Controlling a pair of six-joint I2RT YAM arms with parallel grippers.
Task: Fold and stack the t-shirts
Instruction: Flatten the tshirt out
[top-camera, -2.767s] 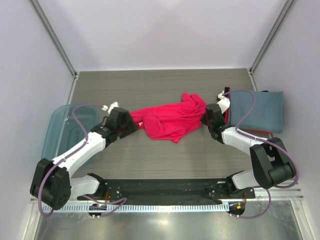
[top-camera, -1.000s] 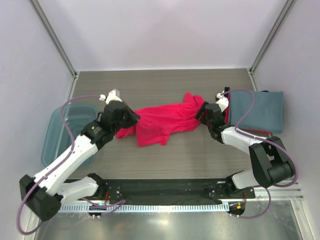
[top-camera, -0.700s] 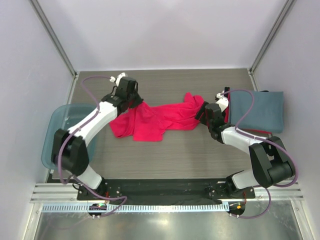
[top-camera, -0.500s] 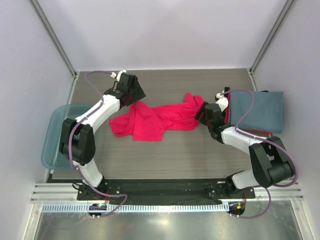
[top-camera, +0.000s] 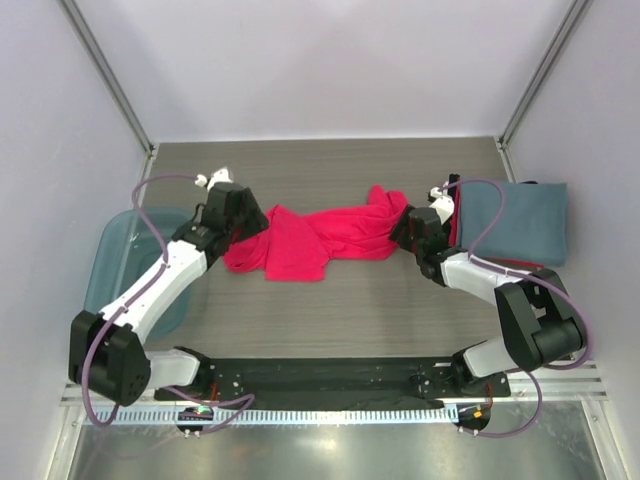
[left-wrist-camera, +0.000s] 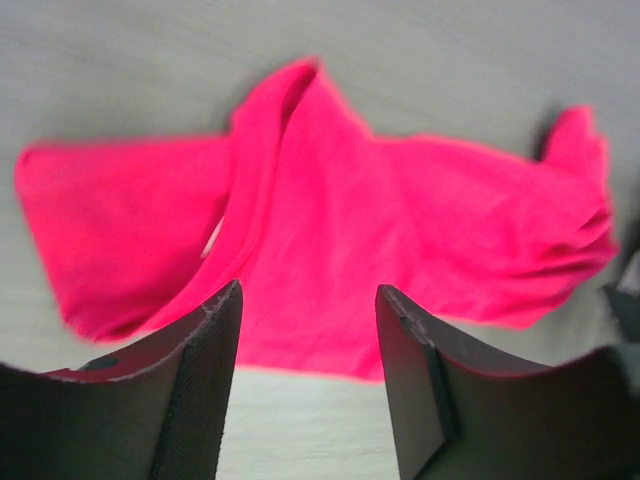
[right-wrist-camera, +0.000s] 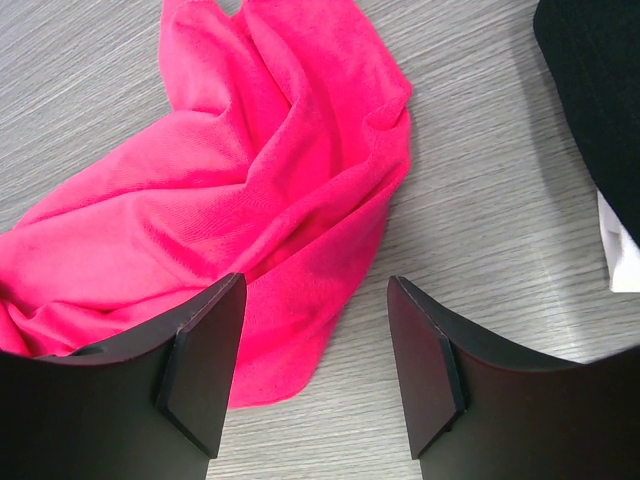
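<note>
A bright pink-red t-shirt (top-camera: 315, 240) lies crumpled and stretched left to right across the middle of the table. My left gripper (top-camera: 250, 225) hovers at its left end, open, with nothing between the fingers; in the left wrist view the t-shirt (left-wrist-camera: 400, 230) lies beyond the gripper (left-wrist-camera: 310, 295). At the shirt's right end my right gripper (top-camera: 405, 226) is open too, its fingers (right-wrist-camera: 205, 360) hovering above the t-shirt's edge with nothing between them. A folded slate blue-grey t-shirt (top-camera: 525, 220) lies at the right, with a red edge (top-camera: 510, 263) under it.
A translucent blue bin (top-camera: 115, 265) stands at the table's left edge beside the left arm. A black folded cloth edge (right-wrist-camera: 600, 90) and a white tag (right-wrist-camera: 625, 255) show at the right of the right wrist view. Grey walls enclose the table.
The left gripper carried the shirt's left end toward the back left, let it go, and drew back to the left end. The shirt now lies wider to the left. The right arm barely moved.
</note>
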